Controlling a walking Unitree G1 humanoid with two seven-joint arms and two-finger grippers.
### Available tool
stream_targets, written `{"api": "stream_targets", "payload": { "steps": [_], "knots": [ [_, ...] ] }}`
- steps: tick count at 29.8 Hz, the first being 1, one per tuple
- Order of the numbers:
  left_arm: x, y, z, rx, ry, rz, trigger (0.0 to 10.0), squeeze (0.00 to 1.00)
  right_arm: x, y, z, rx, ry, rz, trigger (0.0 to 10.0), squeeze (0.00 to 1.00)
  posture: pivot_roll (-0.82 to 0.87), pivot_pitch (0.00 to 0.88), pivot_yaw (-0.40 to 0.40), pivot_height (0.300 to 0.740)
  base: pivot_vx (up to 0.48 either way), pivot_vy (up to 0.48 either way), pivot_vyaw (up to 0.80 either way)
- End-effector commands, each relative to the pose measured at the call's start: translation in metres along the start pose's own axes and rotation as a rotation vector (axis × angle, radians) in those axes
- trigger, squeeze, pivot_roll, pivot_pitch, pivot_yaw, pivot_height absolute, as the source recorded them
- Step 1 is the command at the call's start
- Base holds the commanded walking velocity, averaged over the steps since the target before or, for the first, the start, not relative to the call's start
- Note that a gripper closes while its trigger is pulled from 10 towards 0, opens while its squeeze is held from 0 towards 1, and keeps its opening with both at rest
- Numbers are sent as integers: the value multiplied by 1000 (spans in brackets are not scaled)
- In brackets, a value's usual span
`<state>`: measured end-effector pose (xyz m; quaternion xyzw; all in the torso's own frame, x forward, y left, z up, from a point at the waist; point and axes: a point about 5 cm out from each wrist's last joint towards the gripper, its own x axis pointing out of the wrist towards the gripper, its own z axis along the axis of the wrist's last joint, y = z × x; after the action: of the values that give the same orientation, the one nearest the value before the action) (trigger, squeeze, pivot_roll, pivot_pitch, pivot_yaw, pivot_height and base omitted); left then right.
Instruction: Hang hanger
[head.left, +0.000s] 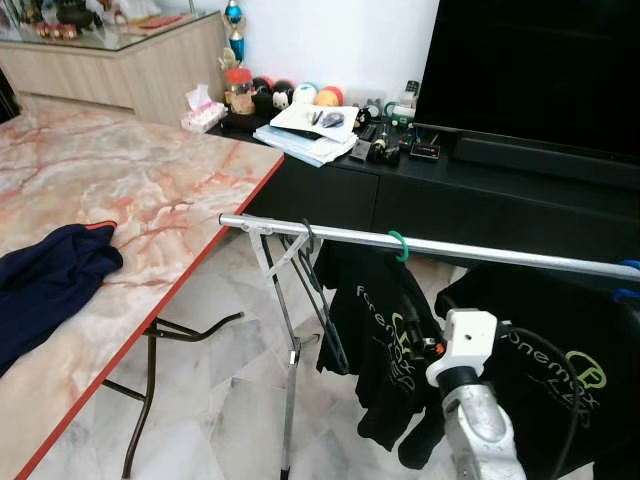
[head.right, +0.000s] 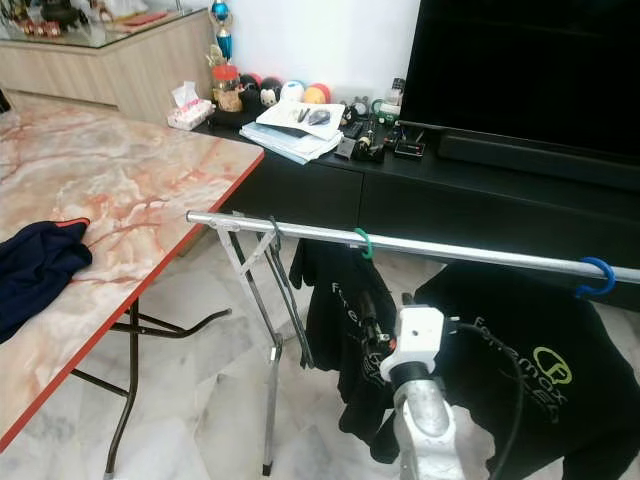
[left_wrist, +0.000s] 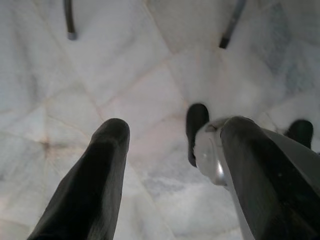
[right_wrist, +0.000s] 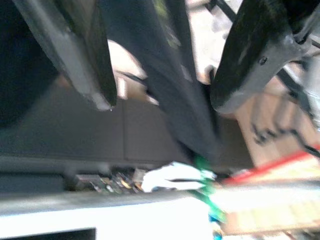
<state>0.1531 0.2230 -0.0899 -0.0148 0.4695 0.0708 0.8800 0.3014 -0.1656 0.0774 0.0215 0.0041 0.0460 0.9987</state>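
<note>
Hanger, green hook, sits on rail; right gripper fingers apart around black shirt. Withdraw gently, avoid snagging. Left gripper spread, idle.

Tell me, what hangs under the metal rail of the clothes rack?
Under the metal rail hang two black T-shirts: one on a green hanger hook, the other on a blue hook. The right hand is at the first shirt. The hanger bodies are covered by cloth.
</note>
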Motion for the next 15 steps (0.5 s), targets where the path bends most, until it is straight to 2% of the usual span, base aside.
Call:
{"api": "stream_targets", "payload": {
  "steps": [1, 5, 10, 11, 13, 15],
  "knots": [
    [-3, 4, -14, -3, 47, 14, 10000, 0, 3, 2, 0, 2, 22, 10, 10000, 0, -59, 67, 28, 740, 0, 0, 0],
    [-2, 2, -13, 0, 46, 14, 10000, 0, 16, 4, 3, -61, 60, 52, 10000, 0, -56, 69, 28, 740, 0, 0, 0],
    [-2, 1, -11, 3, 45, 11, 10000, 0, 32, 10, 8, -36, 108, 106, 10000, 0, -46, 71, 27, 740, 0, 0, 0],
    [-2, 0, -11, 3, 45, 10, 10000, 0, 38, 15, 7, -13, 153, 149, 10000, 0, -43, 70, 24, 740, 0, 0, 0],
    [-2, 0, -11, 0, 44, 10, 10000, 0, 42, 18, 9, -24, 170, 185, 10000, 0, -41, 70, 23, 740, 0, 0, 0],
    [-2, 0, -10, -4, 42, 12, 10000, 0, 50, 19, 8, -59, 231, 205, 10000, 0, -35, 70, 19, 740, 0, 0, 0]
  ]
}}
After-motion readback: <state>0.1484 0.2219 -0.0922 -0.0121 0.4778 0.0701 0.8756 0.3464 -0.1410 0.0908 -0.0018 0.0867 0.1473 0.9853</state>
